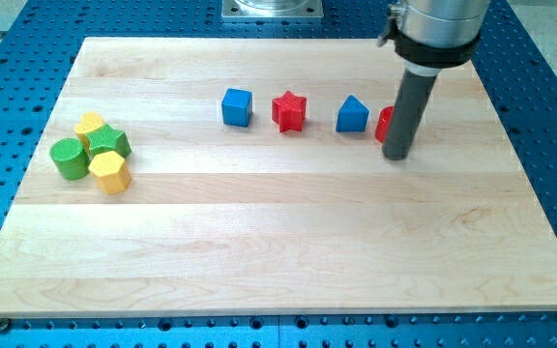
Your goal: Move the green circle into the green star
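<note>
The green circle (67, 159) sits at the view's left of the wooden board (278, 251). It touches the green star (110, 140) just to its right. A yellow block (90, 124) lies above the star and a yellow hexagon (110, 172) below it, all packed together. My tip (397, 155) is far off at the view's right, standing against a red block (385, 123) that the rod partly hides.
A blue cube (237, 106), a red star (289, 111) and a blue block with a pointed top (352, 115) stand in a row across the board's upper middle, left of my tip. The board lies on a blue perforated table (549, 116).
</note>
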Robot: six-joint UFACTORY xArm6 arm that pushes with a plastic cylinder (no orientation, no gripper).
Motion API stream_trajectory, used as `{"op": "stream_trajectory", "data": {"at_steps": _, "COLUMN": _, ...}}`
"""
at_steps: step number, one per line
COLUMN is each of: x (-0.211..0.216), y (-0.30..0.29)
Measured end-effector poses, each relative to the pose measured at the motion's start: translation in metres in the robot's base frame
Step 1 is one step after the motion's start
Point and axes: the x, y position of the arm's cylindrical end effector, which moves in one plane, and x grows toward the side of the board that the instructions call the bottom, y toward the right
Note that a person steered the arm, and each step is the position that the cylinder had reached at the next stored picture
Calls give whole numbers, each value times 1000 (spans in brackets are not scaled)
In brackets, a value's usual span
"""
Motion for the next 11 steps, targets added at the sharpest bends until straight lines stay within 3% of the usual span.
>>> {"op": "stream_trajectory", "data": {"at_steps": 1, "x": -23, "y": -2}}
{"op": "stream_trajectory", "data": {"at_steps": 2, "x": -18, "y": -5}}
{"op": "stream_trajectory", "data": {"at_steps": 3, "x": 35, "y": -75}}
{"op": "stream_trajectory", "data": {"at_steps": 4, "x": 105, "y": -192}}
{"op": "stream_trajectory", "data": {"at_steps": 5, "x": 135, "y": -343}}
{"op": "stream_trajectory", "data": {"at_steps": 6, "x": 135, "y": -422}}
{"op": "stream_trajectory", "data": {"at_steps": 8, "x": 135, "y": -427}}
{"op": "stream_trajectory", "data": {"at_steps": 9, "x": 134, "y": -459}}
{"op": "stream_trajectory", "data": {"at_steps": 10, "x": 106, "y": -458}}
{"op": "stream_trajectory", "data": {"at_steps": 11, "x": 45, "y": -431}}
